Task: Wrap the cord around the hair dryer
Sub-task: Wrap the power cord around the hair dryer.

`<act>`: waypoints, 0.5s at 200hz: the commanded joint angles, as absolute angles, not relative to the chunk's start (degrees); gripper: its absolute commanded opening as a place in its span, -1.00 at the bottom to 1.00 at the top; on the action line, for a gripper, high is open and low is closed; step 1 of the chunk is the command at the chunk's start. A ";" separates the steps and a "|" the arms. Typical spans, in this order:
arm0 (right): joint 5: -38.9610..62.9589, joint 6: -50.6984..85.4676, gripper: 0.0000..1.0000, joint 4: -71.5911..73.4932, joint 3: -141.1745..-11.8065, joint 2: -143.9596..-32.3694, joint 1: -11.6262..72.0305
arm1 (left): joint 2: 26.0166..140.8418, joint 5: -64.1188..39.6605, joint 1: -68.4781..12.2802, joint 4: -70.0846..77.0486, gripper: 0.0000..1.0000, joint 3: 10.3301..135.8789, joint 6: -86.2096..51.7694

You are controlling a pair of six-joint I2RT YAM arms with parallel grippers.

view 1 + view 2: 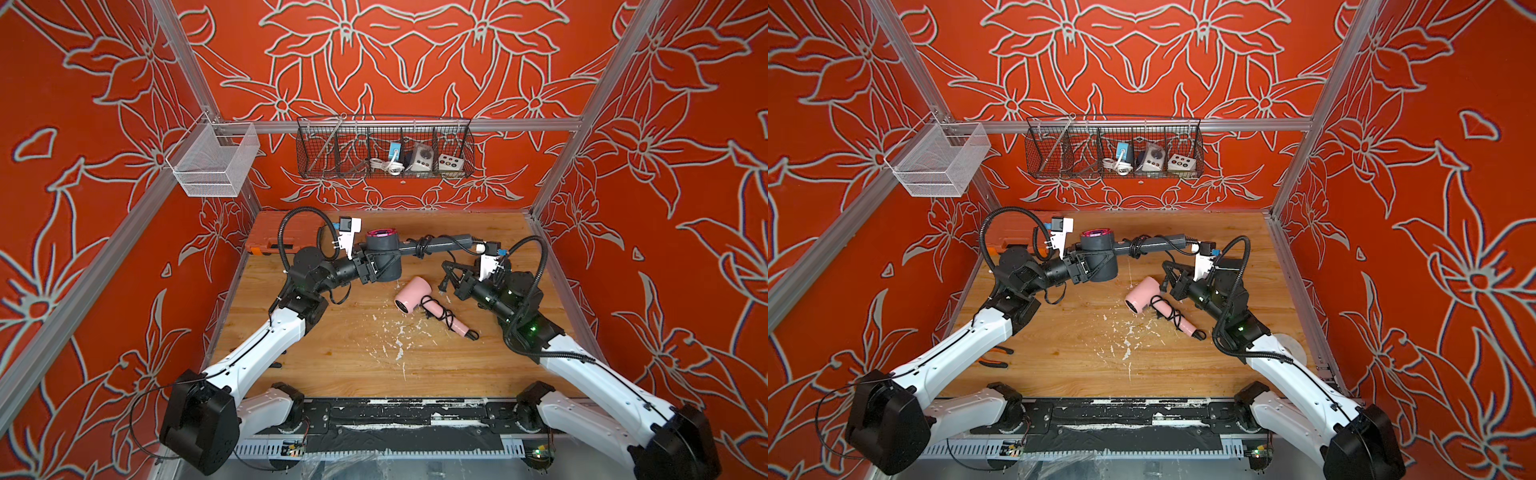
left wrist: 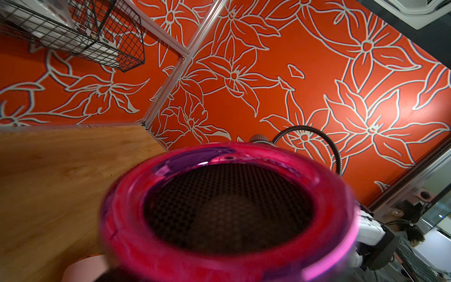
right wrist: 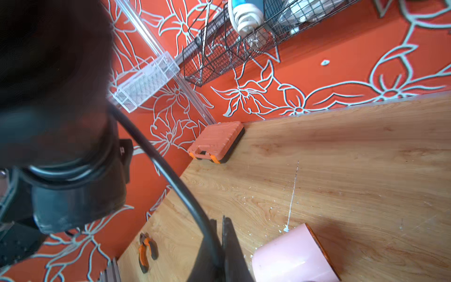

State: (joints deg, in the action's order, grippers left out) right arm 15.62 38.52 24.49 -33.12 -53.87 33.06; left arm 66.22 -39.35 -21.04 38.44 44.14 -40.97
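Two hair dryers are in view, and only the grey hair dryer (image 1: 384, 243) is mine to hold. My left gripper (image 1: 380, 266) is clamped across its barrel and carries it above the wooden table (image 1: 332, 353).

My left wrist view shows little of my grip. The dryer's magenta ring and dark mesh (image 2: 229, 207) cover its lower middle, blurred, and my fingers there are hidden. In my right wrist view a dark blurred mass covers one side, and I cannot say which part of the dryer it is. Both wrist views cut off the pink hair dryer (image 3: 292, 254). From above I can make out the plug at my right gripper.

The grey dryer's barrel stands upright, with the magenta ring up and the nozzle down. Its handle, the long axis, runs level from my left gripper towards my right gripper (image 1: 446, 274) and ends just beyond it. A few turns of the black cord (image 1: 423, 246) bunch around the middle of the handle. The free length runs from these turns to my right gripper, whose jaws are pinched together on it (image 3: 223, 244).

The pink dryer lies on the table well below my right gripper.
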 commanded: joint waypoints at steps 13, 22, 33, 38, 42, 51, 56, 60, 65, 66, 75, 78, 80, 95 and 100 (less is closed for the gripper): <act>9.63 35.99 -1.00 26.45 -34.31 -54.40 40.93 | 64.26 -25.35 -20.28 42.15 -1.00 45.03 -39.45; 8.30 34.85 -1.00 25.05 -34.38 -54.24 42.79 | 63.38 -23.56 -20.30 38.99 -1.00 45.62 -37.50; 6.95 33.43 -1.00 22.73 -34.47 -53.74 44.65 | 62.48 -22.20 -20.30 34.39 -1.00 46.98 -34.84; 6.63 32.60 -1.00 21.53 -34.60 -53.41 45.41 | 62.25 -22.01 -20.30 31.75 -1.00 48.04 -33.17; 6.39 31.80 -1.00 20.34 -34.73 -53.15 45.96 | 62.08 -21.90 -20.30 29.42 -1.00 48.97 -31.73; 5.76 29.89 -1.00 16.06 -35.64 -52.34 46.94 | 61.88 -22.21 -20.30 24.45 -1.00 51.26 -27.79; 5.57 28.66 -1.00 13.41 -36.42 -51.79 47.35 | 62.02 -22.64 -20.29 21.39 -1.00 52.72 -25.59; 5.58 27.69 -1.00 11.12 -37.06 -51.34 47.51 | 62.17 -22.96 -20.29 18.54 -1.00 53.93 -23.90; 5.54 26.37 -1.00 8.12 -37.96 -50.65 47.60 | 62.22 -23.15 -20.30 15.07 -1.00 55.28 -21.81; 5.54 26.15 -1.00 7.53 -38.18 -50.55 47.62 | 62.23 -23.18 -20.30 14.43 -1.00 55.50 -21.45; 5.32 23.36 -1.00 1.55 -40.30 -49.43 47.72 | 62.51 -24.18 -20.32 10.24 -1.00 57.14 -18.49; 5.20 22.39 -1.00 -0.54 -41.21 -49.09 47.66 | 62.64 -24.34 -20.35 8.17 -1.00 57.70 -17.89; 5.08 21.57 -1.00 -1.85 -41.81 -48.88 47.66 | 62.72 -24.41 -20.34 7.60 -1.00 58.19 -16.88; 4.83 15.64 -1.00 -12.72 -46.82 -48.16 47.58 | 63.77 -25.46 -20.39 -0.92 -1.00 61.31 -12.32; 5.15 13.57 -1.00 -15.96 -48.71 -48.14 47.62 | 64.10 -25.70 -20.39 -2.48 -1.00 61.77 -11.29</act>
